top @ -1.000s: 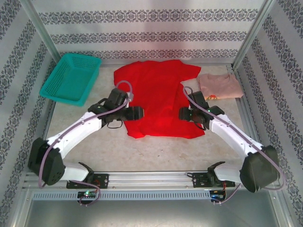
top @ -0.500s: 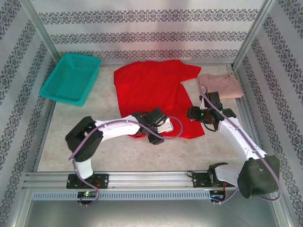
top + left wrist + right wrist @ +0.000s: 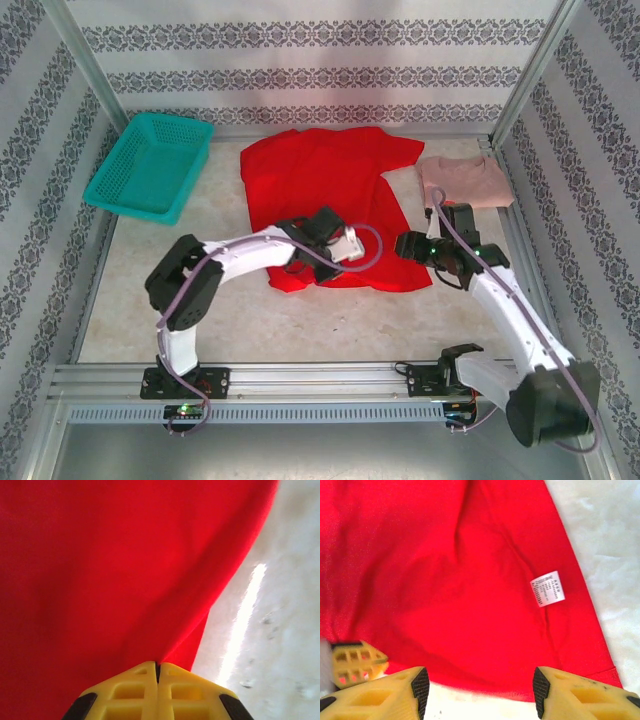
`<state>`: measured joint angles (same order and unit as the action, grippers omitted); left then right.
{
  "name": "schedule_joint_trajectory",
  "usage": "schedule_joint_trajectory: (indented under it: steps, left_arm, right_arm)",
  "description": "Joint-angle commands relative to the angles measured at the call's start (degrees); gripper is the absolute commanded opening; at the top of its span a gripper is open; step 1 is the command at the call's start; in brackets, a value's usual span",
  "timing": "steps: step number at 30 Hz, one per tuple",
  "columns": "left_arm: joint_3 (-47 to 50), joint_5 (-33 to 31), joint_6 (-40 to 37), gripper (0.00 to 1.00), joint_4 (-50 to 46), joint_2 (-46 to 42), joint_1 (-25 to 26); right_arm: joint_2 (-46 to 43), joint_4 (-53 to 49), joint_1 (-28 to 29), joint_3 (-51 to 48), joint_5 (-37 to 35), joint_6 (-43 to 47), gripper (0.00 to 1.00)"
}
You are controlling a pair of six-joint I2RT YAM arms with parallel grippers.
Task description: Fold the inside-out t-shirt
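The inside-out t-shirt (image 3: 325,190) is bright red and lies spread flat on the table at the middle back. Its small white label (image 3: 548,588) appears in the right wrist view. My left gripper (image 3: 158,666) is shut, with a fold of the red cloth pinched between its yellow fingers, near the shirt's edge where bare table begins. From above, the left gripper (image 3: 312,264) sits over the shirt's near part. My right gripper (image 3: 477,680) is open, its pads apart just off the shirt's edge with nothing between them. From above, the right gripper (image 3: 403,245) is at the shirt's right side.
A teal basket (image 3: 150,165) stands at the back left. A folded pale pink shirt (image 3: 465,180) lies at the back right, close behind the right arm. Bare table stretches in front of the red shirt. Patterned walls enclose the table.
My left arm swung from the shirt's left side across to its near part, and its gripper went from open to shut on the cloth. The right gripper shifted slightly right.
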<state>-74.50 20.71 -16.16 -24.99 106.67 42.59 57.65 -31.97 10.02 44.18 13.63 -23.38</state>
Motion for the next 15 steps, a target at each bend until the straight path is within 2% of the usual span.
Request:
schedule_joint_trajectory:
  steps: [1,4,7,11,13,15]
  left_arm:
    - [-0.4,17.2,12.6,0.0,2.9,-5.6,-6.5]
    - [0.6,22.3,17.6,0.0,5.2,-7.3,-9.3]
    - [-0.1,24.9,20.9,0.0,4.9,-7.1,-11.2]
    - [-0.7,27.0,23.6,0.0,4.9,-6.7,-12.5]
    - [-0.7,27.5,24.2,0.0,5.1,-6.5,-12.6]
    - [-0.9,27.4,24.7,0.0,5.2,-6.2,-12.7]
  right_arm:
    - [-5.3,3.2,3.6,-4.7,4.3,0.7,0.6]
    - [-6.2,8.7,8.4,-8.3,6.1,1.0,0.6]
    - [-3.5,14.5,14.1,-9.6,6.9,1.7,0.6]
    - [1.4,17.1,21.1,-8.6,-6.6,5.7,0.69]
    - [4.7,21.6,22.6,-8.6,-10.5,7.2,0.72]
    - [9.3,27.6,23.7,-8.5,-11.0,8.8,0.76]
